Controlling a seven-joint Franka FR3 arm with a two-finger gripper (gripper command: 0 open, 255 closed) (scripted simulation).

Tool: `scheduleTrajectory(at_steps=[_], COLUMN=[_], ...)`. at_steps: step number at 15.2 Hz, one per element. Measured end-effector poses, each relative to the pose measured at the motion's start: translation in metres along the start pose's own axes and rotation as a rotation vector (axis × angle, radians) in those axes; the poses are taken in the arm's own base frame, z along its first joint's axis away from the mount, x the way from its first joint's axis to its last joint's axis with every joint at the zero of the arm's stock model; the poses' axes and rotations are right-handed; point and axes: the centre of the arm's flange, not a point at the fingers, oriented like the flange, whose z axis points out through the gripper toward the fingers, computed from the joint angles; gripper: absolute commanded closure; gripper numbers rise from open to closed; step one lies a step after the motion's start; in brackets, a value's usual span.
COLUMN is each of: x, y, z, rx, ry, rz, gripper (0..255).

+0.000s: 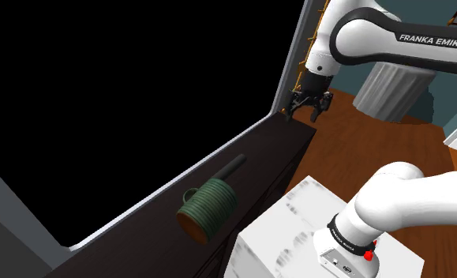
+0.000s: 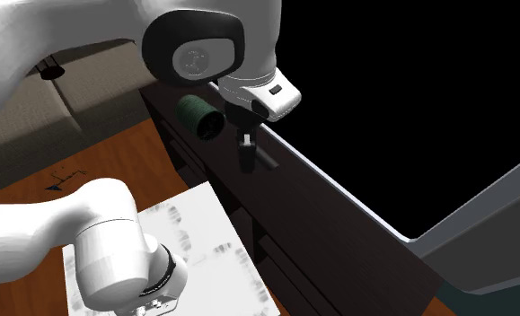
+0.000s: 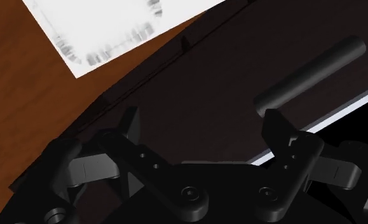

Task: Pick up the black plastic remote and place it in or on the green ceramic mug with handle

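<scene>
The black remote is a slim dark bar lying flat on the dark tabletop. Just past its near end, the green ribbed mug lies on its side, handle toward the wall. My gripper hangs open over the table's far end, well beyond the remote, holding nothing. In the wrist view the remote lies ahead of one fingertip, outside the gap of the open gripper. In the second exterior view the mug sits behind the gripper.
A pale rim borders the tabletop along a large black area. The white stand stands against the table's front, on a wooden floor. A white column rises beyond the arm. A beige couch is farther off.
</scene>
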Motion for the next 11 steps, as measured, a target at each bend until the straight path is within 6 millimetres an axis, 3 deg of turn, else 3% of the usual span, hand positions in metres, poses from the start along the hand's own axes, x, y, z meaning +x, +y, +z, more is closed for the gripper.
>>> scheduleTrajectory(at_steps=[11], x=[0.006], y=[-0.085], z=[0.100], rx=[0.073], ry=[-0.081], rz=[0.458], gripper=[0])
